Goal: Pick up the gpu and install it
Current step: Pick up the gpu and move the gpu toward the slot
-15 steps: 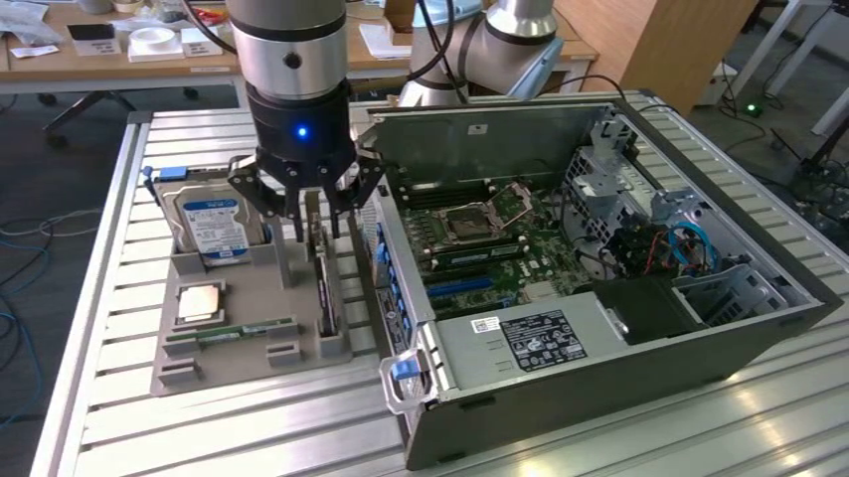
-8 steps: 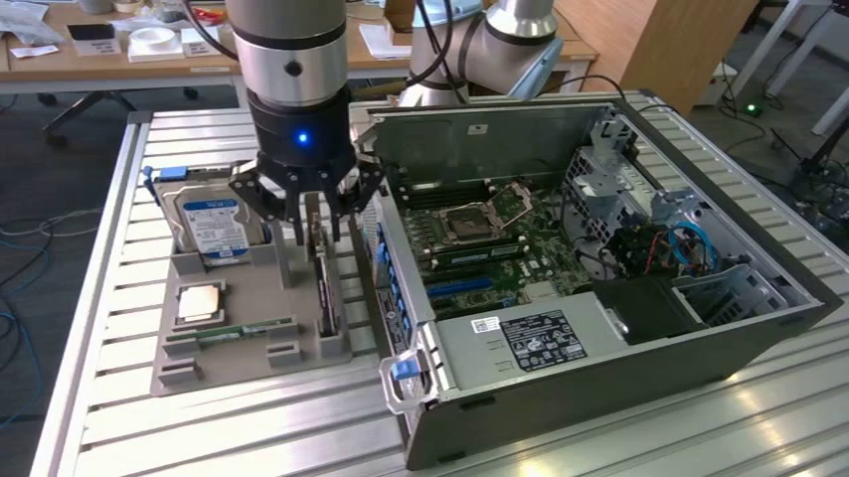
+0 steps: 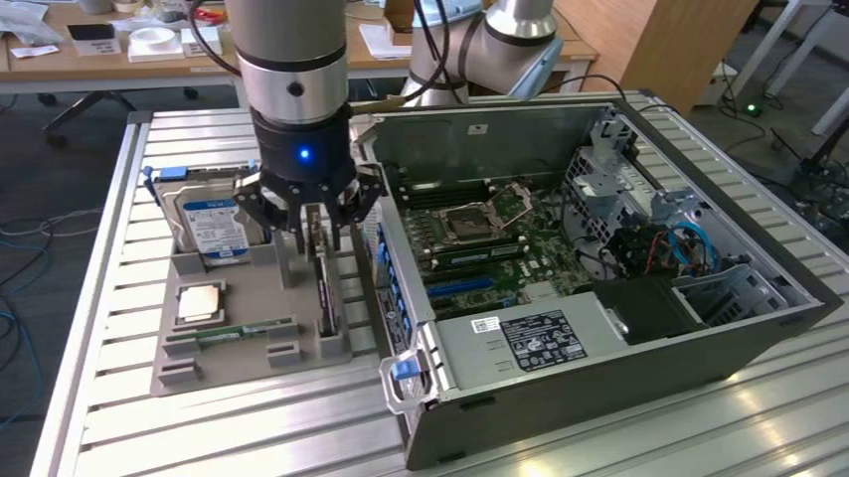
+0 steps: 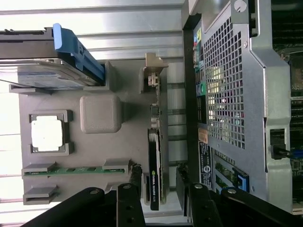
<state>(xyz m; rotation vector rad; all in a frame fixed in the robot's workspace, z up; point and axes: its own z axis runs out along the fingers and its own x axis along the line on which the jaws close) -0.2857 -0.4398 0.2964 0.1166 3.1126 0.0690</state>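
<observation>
Your arm is hanging straight down, wrist vertical, blue light showing on the gripper body. It is sitting over the gray fixture tray at the exterior view's left of the open computer case. Jaws are standing apart, not clamping. In the wrist view the gripper is straddling the gpu, one finger on each side of it, and a gap is showing on the side toward the case. The gpu is standing on its edge in the tray's slot nearest the case, not yet lifted, with its bracket end away from the fingers. Also sitting in the tray: the hard drive upright at the far end, the CPU lying flat, and the RAM stick lying in its holder. The wrist view is showing the same hard drive, CPU and RAM stick. The case is lying on its side on the slatted metal table, with the motherboard facing up.
</observation>
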